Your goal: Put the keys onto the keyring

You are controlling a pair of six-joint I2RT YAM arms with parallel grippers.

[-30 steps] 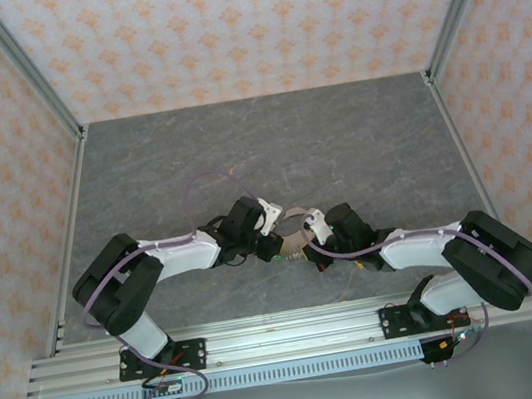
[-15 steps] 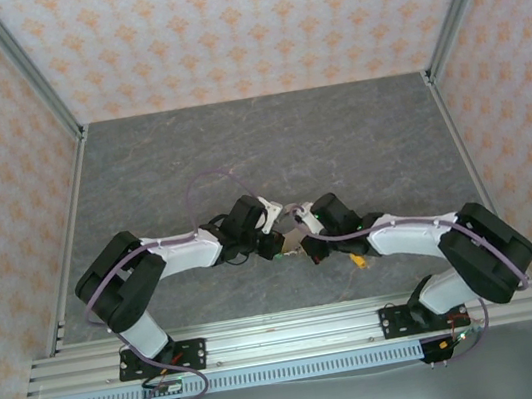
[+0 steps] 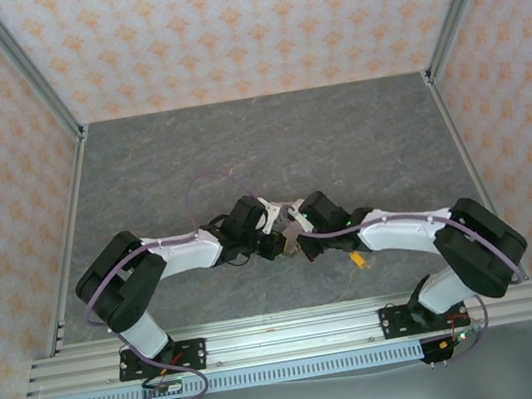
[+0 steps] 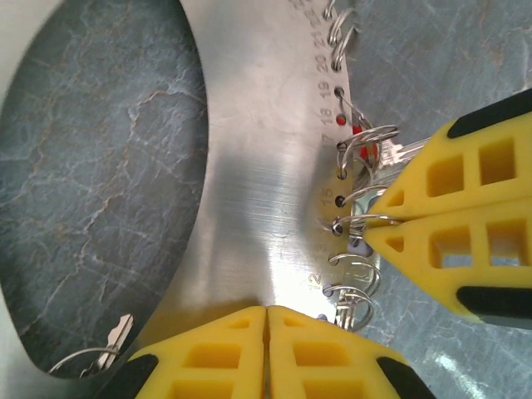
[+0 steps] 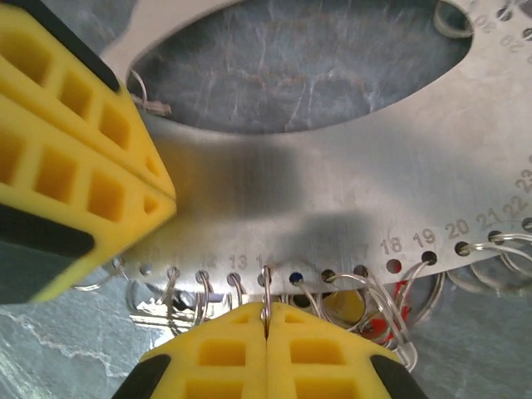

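Note:
The keyring [image 4: 249, 166] is a broad flat steel loop with numbered holes along its outer rim, held just above the table. My left gripper [image 4: 266, 309] is shut over the loop's flat face near hole 12. The keys [image 5: 399, 303] hang under the rim from small wire rings, and red and yellow heads show among them. My right gripper [image 5: 266, 309] is shut on one thin wire ring [image 5: 266, 287] threaded through hole 14 of the keyring [image 5: 332, 183]. In the top view the left gripper [image 3: 278, 242] and the right gripper [image 3: 300, 239] meet tip to tip at the table's middle front.
The grey marble-look table [image 3: 268, 148] is walled by patterned panels and metal posts. One silver key [image 4: 116, 337] on a wire ring hangs at the loop's inner edge. A purple cable [image 3: 212, 180] arcs over the left arm, and a small yellow tag [image 3: 357, 259] hangs below the right forearm.
The right arm has shifted slightly left, its gripper staying close to the left one. The left arm has barely shifted.

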